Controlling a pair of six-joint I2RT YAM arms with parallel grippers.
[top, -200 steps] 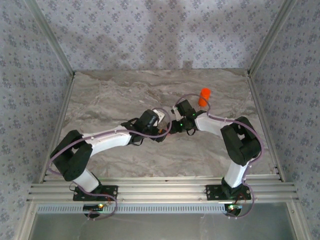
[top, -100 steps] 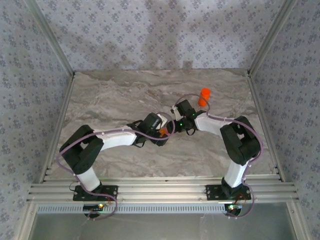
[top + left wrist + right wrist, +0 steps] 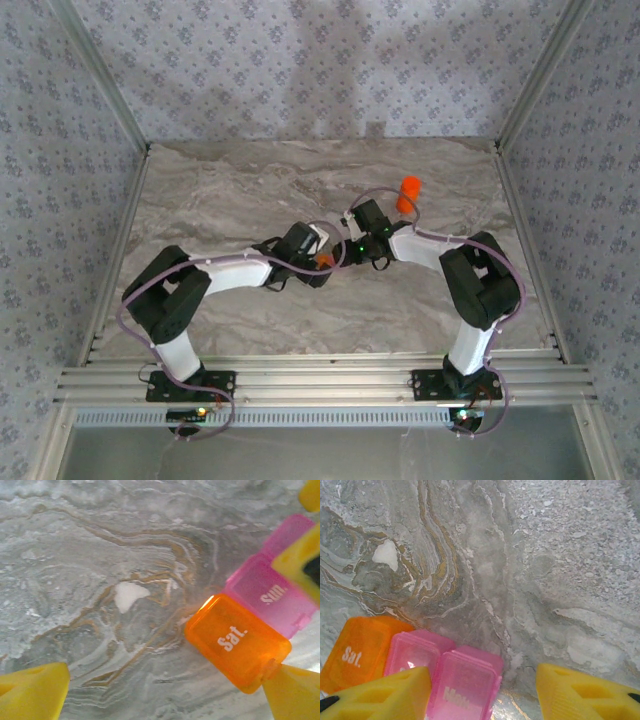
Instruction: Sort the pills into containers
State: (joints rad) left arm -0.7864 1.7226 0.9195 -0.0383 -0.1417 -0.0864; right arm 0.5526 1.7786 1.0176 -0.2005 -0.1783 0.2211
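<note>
containers (image 3: 237, 642) lower right of left-wrist frame, orange joined to pink | left gripper (image 3: 165, 695) spread wide, empty | right gripper (image 3: 482, 695) jaws apart, straddling pink end; we judge it's steadying them

Place: a robot test cell, looking like a lab rig and not a home or shop.
Walls: flat panels (image 3: 320, 70) with a small grey-blue flower print are boxing in the back and both sides.
Frame: bare metal posts (image 3: 100, 75) are running up the corners between the panels.
Bench: a marble-look sheet is covering the bench (image 3: 220, 190).
Mounting: slotted metal rails (image 3: 330, 385) are lying along the near edge, carrying the bases of two white-and-black arms (image 3: 235, 272).
Wiring: purple cables (image 3: 338, 250) are looping along the arms.
</note>
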